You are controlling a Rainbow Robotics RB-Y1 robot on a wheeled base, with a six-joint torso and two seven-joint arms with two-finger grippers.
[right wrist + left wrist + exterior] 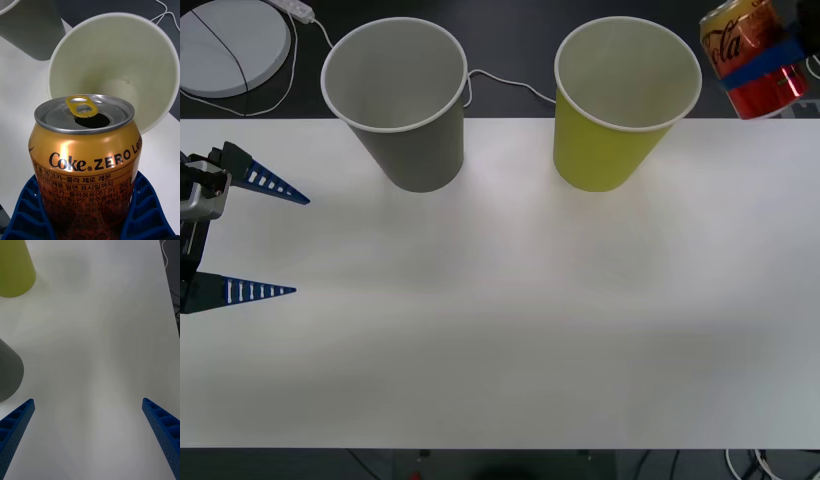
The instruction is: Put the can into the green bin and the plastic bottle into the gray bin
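- Now, the right gripper (90, 221) has its jaws clenched on the can (84, 157), blue fingers (144, 210) pressing either side of the lower body; the can is tilted in the grip, its gold pull tab and open mouth leaning toward the green bin.
- In the front view the can (755, 55) hangs in the air just beside the green bin (625, 100), on its right-hand side and about level with the white rim, not yet over the mouth.
- From the wrist view, the green bin (112, 71) opens straight ahead of the can, its pale inside empty; my judgement is that the coming move is a short carry leftward over that rim, then a release.
- The gray bin (400, 95) stands beyond the green bin, well apart from the can.
- The left gripper (255, 240) waits with jaws released above the worktop (510, 320), near the gray bin's left side.
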